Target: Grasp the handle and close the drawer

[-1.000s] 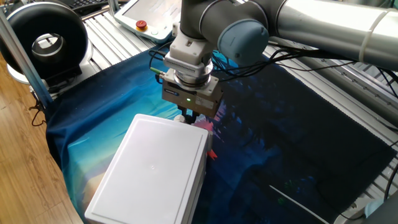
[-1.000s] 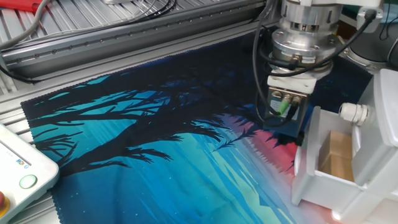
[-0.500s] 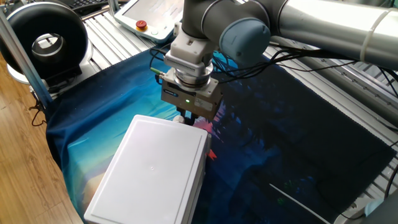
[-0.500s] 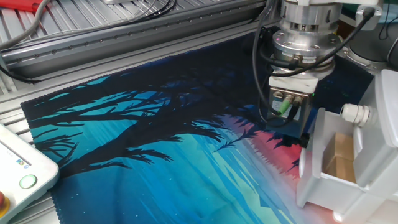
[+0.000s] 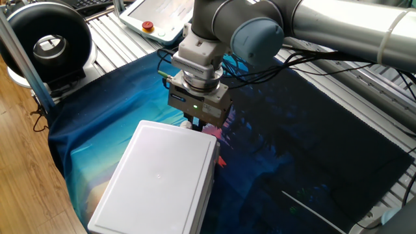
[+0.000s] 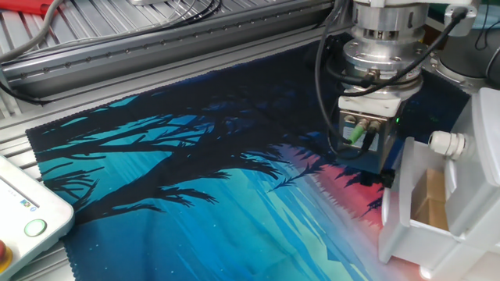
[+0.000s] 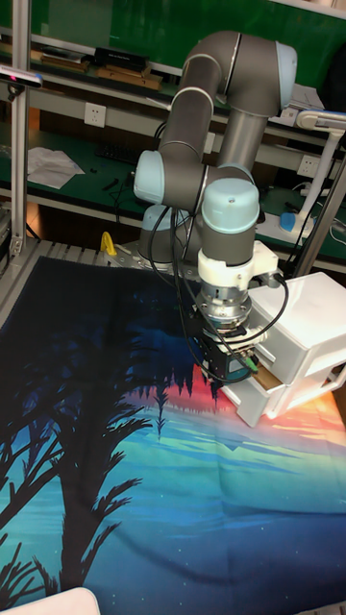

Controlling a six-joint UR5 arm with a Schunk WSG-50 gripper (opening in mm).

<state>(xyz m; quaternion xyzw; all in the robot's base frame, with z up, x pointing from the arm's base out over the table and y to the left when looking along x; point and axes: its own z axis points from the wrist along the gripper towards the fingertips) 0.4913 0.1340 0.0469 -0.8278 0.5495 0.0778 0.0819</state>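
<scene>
The drawer (image 5: 159, 175) is a large white box on the printed cloth. Its lower front panel (image 6: 397, 211) stands slightly out from the box (image 7: 308, 336), and a brown block shows in the gap. My gripper (image 6: 384, 176) points down right at the outer face of that panel. The box top hides most of its fingers in one fixed view (image 5: 197, 123), and they hang at the box's front in the tall view (image 7: 229, 377). The handle is hidden behind the gripper body, which appears shut on it. A separate pale knob (image 6: 445, 143) sits higher on the box front.
A white pendant (image 5: 153, 16) with a red button (image 5: 148, 26) lies at the back on the metal slats. A black round device (image 5: 49, 42) stands at the far left. The pendant's corner (image 6: 23, 211) is near the cloth (image 6: 195, 179). Aluminium rails (image 6: 156, 39) border it.
The gripper and the drawer's front panel have moved together toward the box. The open gap has narrowed. The higher knob stayed in place.
</scene>
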